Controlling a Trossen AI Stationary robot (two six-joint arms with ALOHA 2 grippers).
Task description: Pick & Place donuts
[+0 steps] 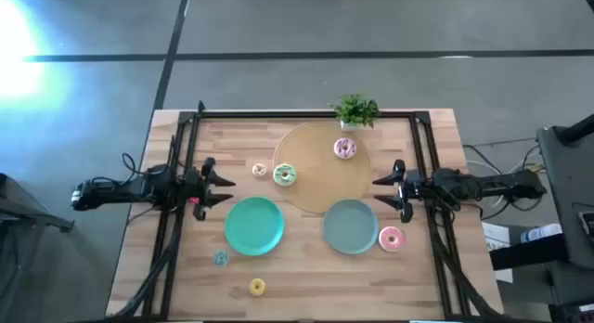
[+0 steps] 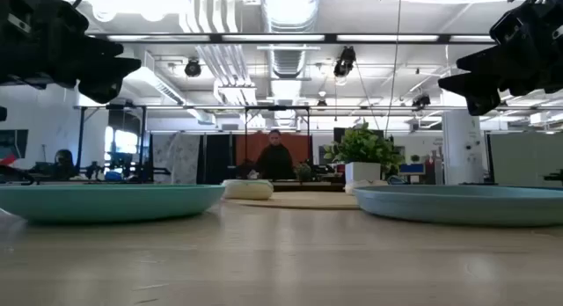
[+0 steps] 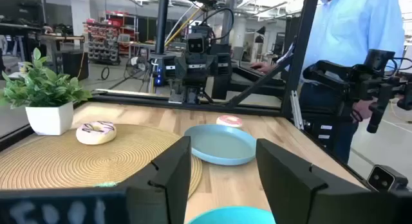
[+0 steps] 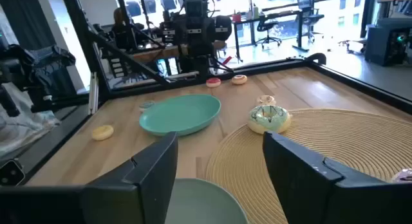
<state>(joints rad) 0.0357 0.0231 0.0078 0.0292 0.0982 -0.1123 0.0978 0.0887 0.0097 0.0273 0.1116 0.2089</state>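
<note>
Grippers both empty with fingers parted, my left gripper [image 1: 225, 185] at nine o'clock, right gripper [image 1: 379, 192] at three, green-iced toy ring donut [image 1: 284, 174] on round tan woven mat [image 1: 320, 195].

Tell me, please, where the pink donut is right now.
In the high view, the pink donut lies on the bare table on the right side, beside the grey-green plate.

No legible text, label, brand, number or sign was found in any view, only blurred pale marks on the left wrist's housing.
</note>
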